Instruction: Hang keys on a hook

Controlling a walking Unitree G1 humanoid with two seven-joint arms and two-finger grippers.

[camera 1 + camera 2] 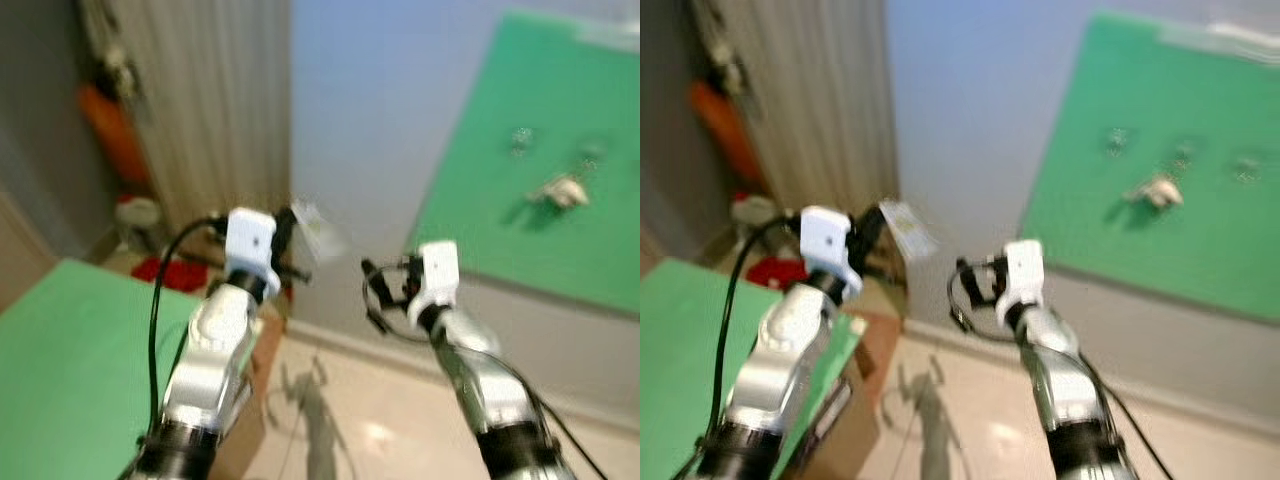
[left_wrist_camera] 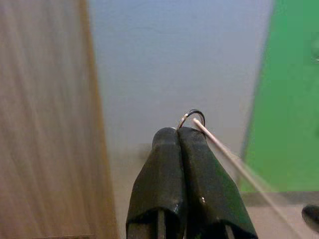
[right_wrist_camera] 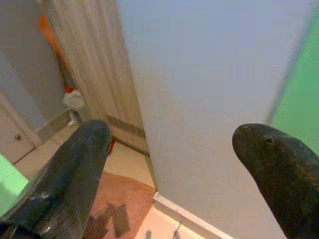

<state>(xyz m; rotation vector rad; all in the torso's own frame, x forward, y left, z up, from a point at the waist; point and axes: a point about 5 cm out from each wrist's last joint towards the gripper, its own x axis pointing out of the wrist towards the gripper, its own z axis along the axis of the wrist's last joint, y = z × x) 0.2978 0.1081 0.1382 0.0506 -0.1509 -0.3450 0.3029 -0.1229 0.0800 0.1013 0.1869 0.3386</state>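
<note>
My left gripper point(image 2: 178, 132) is shut on a thin metal key ring point(image 2: 191, 116), from which a pale flat tag point(image 1: 316, 228) sticks out. It is raised in front of a pale blue wall, left of the green board point(image 1: 500, 230). The board carries small metal hooks point(image 1: 1117, 140), and a pale object point(image 1: 1154, 190) hangs from one of them. My right gripper point(image 3: 172, 139) is open and empty, raised beside the left one and nearer the board. The head views are blurred.
A green-topped table point(image 1: 70, 350) stands at the lower left with a cardboard box point(image 1: 855, 400) against it. Behind are a wood-grain door point(image 1: 210, 110), an orange object point(image 1: 115, 130) and a white item point(image 1: 140, 220) on the floor. Beige floor tiles point(image 1: 370, 430) lie below the arms.
</note>
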